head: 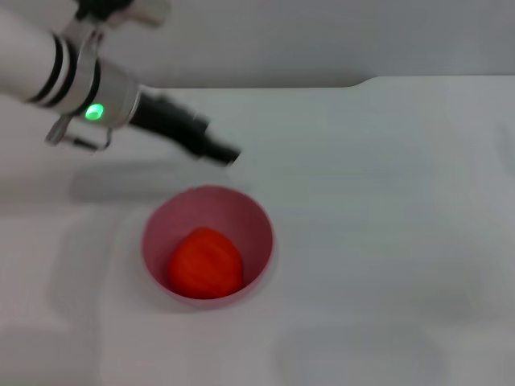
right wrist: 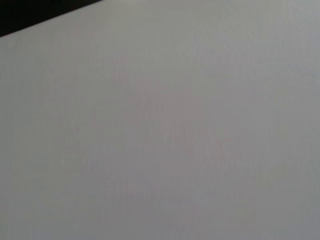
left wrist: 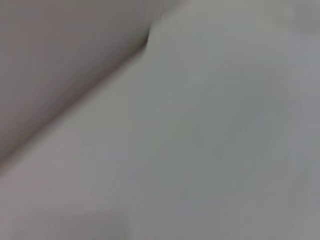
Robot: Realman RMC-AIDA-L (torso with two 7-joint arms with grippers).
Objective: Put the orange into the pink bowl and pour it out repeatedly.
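Small lumpy red-orange toy orange (head: 205,264) sits inside glossy round pink plastic bowl (head: 256,215), upright on white table (head: 386,201). Left gripper (head: 229,155) hovers just beyond bowl's far rim, nearer arm; finger state cannot tell. Right gripper unseen.

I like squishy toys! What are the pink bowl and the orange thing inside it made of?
The pink bowl looks like smooth plastic, plain all over. The orange inside it seems plastic or rubber: very bright, slightly lumpy. Whether it squishes can't be told.
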